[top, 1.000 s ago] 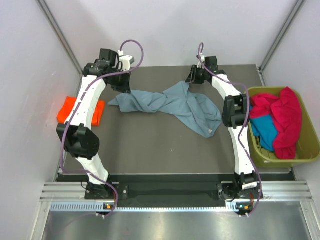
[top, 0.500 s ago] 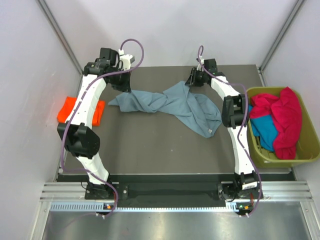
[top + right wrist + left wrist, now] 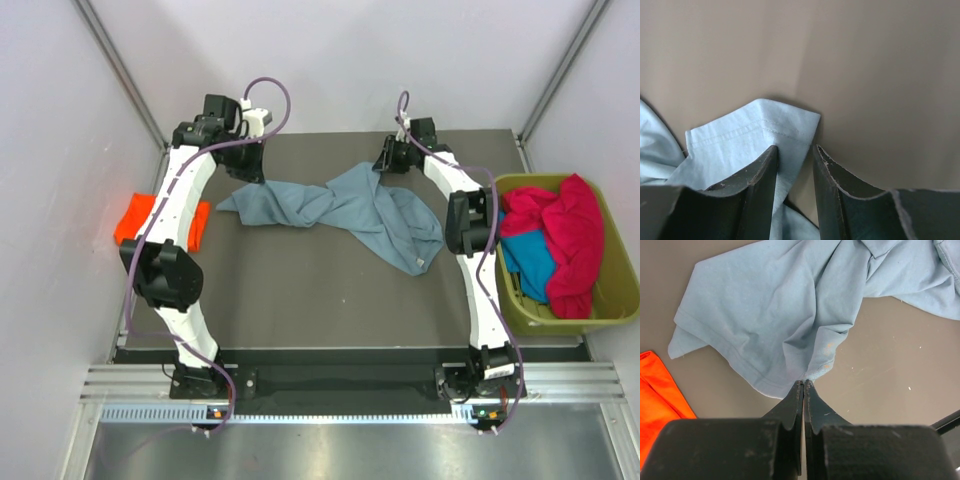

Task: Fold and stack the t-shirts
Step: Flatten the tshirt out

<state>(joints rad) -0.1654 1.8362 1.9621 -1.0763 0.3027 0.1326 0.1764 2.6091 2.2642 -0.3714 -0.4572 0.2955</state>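
- Near right, a green bin [image 3: 556,320] is holding a crimson t-shirt [image 3: 578,235] and a teal t-shirt [image 3: 530,257].
- The grey-blue t-shirt [image 3: 352,205] is lying crumpled across the far half of the surface [image 3: 300,295].
- The left pincer [image 3: 803,385], pressed together, is pinching its hem.
- The right pincer [image 3: 794,148], fingers spread, is straddling a far corner; it should be closing firmly there before both stretch the cloth flat.

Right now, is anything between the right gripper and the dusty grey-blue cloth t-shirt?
Nothing visible. The right gripper is open, its jaws straddling the hemmed corner of the dusty grey-blue cloth t-shirt; only the table lies beyond.
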